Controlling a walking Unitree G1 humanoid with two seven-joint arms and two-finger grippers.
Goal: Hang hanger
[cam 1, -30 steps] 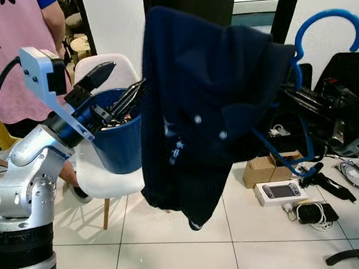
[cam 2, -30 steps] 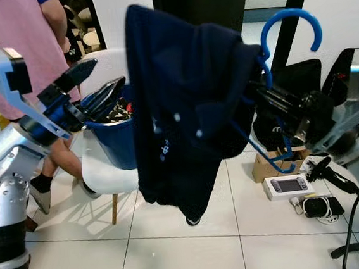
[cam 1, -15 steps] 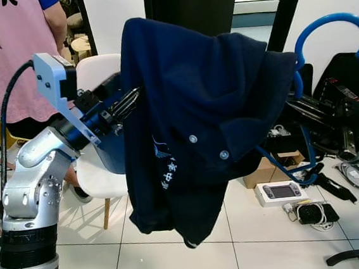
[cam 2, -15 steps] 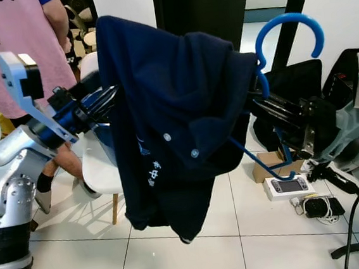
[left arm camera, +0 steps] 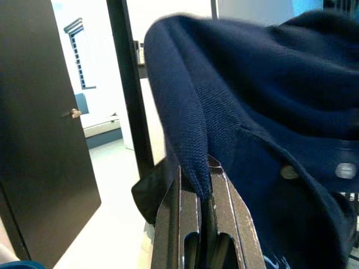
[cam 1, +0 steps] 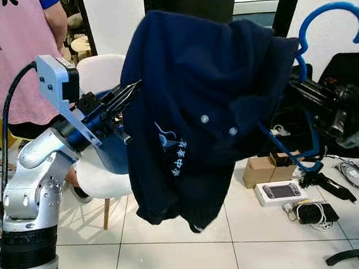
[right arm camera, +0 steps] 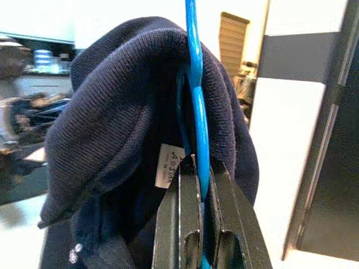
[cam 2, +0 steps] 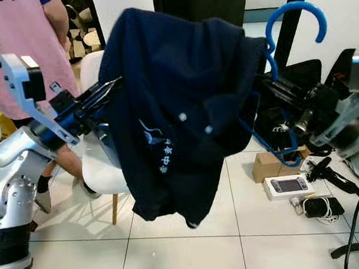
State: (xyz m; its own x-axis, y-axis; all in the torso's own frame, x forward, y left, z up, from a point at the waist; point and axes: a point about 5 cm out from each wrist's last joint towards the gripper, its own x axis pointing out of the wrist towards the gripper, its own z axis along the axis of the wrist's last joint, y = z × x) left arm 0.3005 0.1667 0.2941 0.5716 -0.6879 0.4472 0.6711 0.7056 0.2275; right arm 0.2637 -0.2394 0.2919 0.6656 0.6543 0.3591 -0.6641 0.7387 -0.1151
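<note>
A blue plastic hanger (cam 1: 321,19) is held up in front of me, its hook pointing up at the right. A dark navy polo shirt (cam 1: 208,106) drapes over it and hangs down in the middle. My right gripper (cam 1: 302,91) is shut on the hanger's blue bar (right arm camera: 197,129), just below the hook. My left gripper (cam 1: 129,90) is shut on the shirt's left edge, and the left wrist view shows a fold of navy fabric (left arm camera: 193,168) pinched between its fingers.
A person in a pink shirt (cam 1: 13,55) stands at the far left. Behind the shirt is a white chair (cam 1: 100,174) carrying a blue bucket (cam 1: 112,157). Boxes (cam 1: 262,168), a handheld console (cam 1: 280,191) and cables lie on the tiled floor at the right.
The left gripper has pinched the shirt's left edge. The hanger and shirt have stayed at about the same height and place.
</note>
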